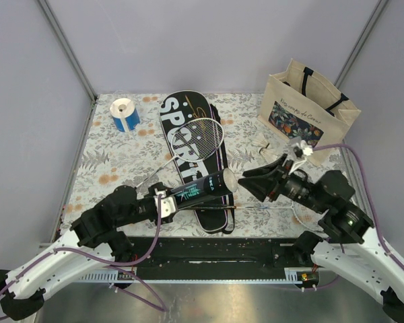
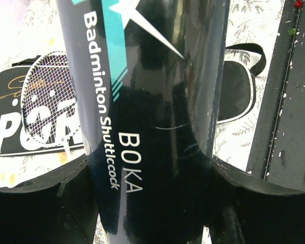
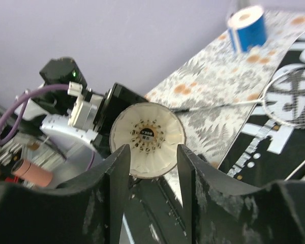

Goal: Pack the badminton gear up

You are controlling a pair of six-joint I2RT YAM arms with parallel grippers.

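My left gripper (image 1: pixel 167 202) is shut on the long black tube (image 1: pixel 200 190) with teal print and holds it slanted above the black SPORT case (image 1: pixel 183 131). In the left wrist view the tube (image 2: pixel 152 101) fills the gap between my fingers (image 2: pixel 40 203). A white shuttlecock (image 3: pixel 148 138) sits in the tube's open mouth (image 1: pixel 229 180). My right gripper (image 1: pixel 245 182) is open and empty, its fingers (image 3: pixel 117 173) either side of that mouth, just in front of it. A white-framed racket (image 1: pixel 203 138) lies on the case. More white shuttlecocks (image 1: pixel 262 145) lie by the tote.
A beige tote bag (image 1: pixel 310 108) stands at the back right. A blue-and-white tape roll (image 1: pixel 125 114) stands at the back left, also in the right wrist view (image 3: pixel 247 25). A thin shaft (image 1: pixel 269 208) lies near the table's front edge. Grey walls enclose the table.
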